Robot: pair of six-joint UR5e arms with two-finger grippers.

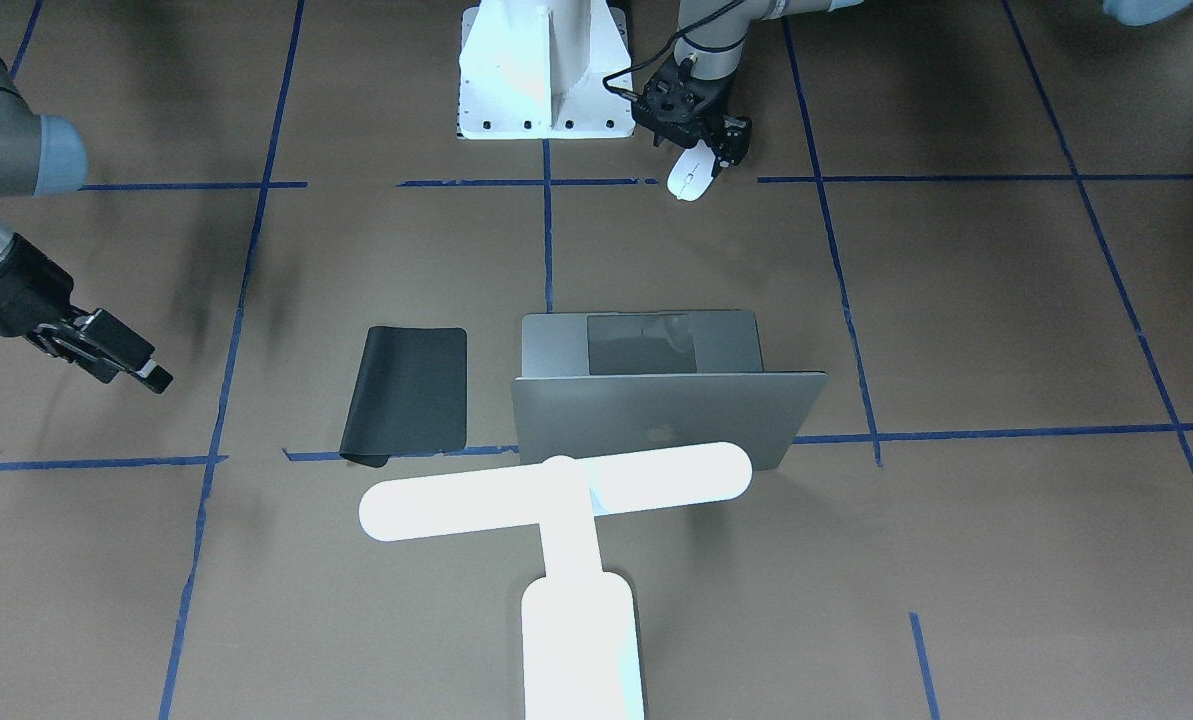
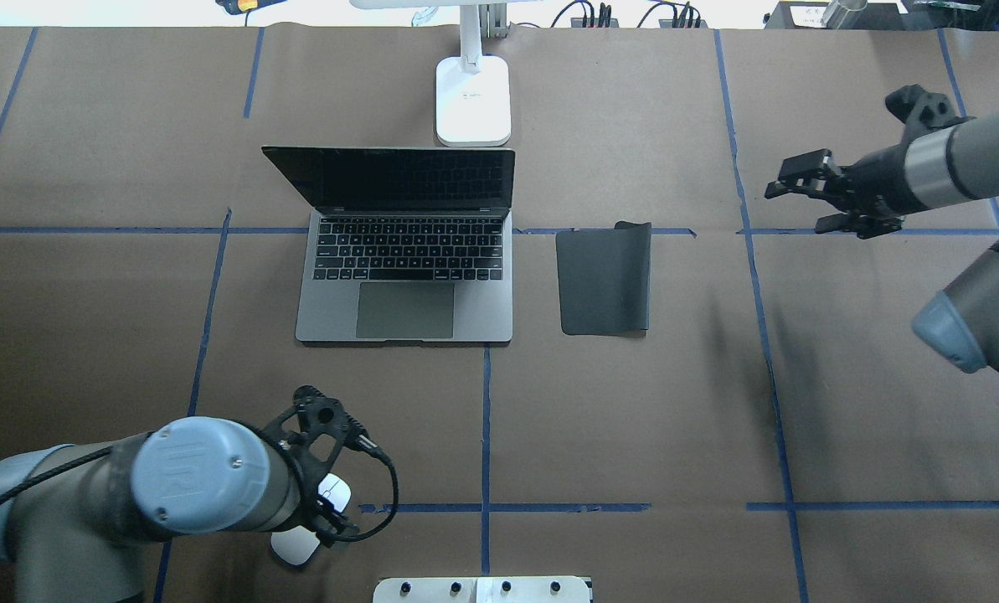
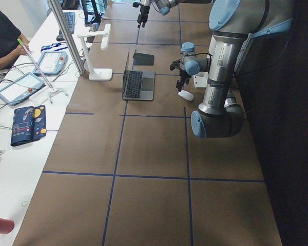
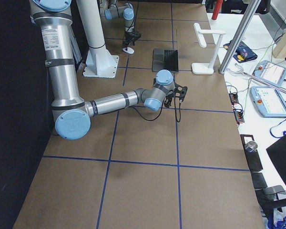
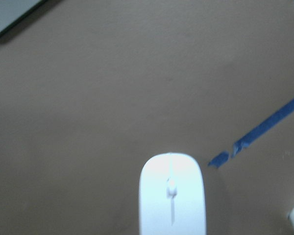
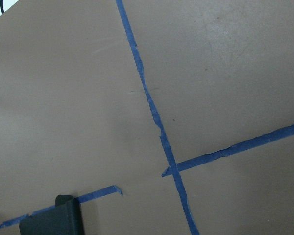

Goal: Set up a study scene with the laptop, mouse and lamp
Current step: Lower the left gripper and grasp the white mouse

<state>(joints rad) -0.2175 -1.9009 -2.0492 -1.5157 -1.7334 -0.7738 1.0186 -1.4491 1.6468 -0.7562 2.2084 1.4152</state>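
The open silver-grey laptop [image 2: 407,276] stands mid-table, with its lid [image 1: 656,420] toward the operators' side. The glowing white T-shaped lamp [image 1: 556,490] stands behind it, and its base [image 2: 473,100] is at the far edge. The white mouse [image 1: 691,178] lies on the table near the robot's base. It also shows at the bottom of the left wrist view [image 5: 171,196]. My left gripper [image 1: 701,145] hangs low over the mouse's near end. Its fingers look spread wider than the mouse. My right gripper [image 2: 792,208] is open and empty, above the table to the right of the pad.
A flat black pad [image 2: 604,280] lies just right of the laptop, with one corner curled. Its corner also shows in the right wrist view [image 6: 51,220]. The white bolted pedestal [image 1: 541,70] stands beside the mouse. Blue tape lines cross the brown table cover.
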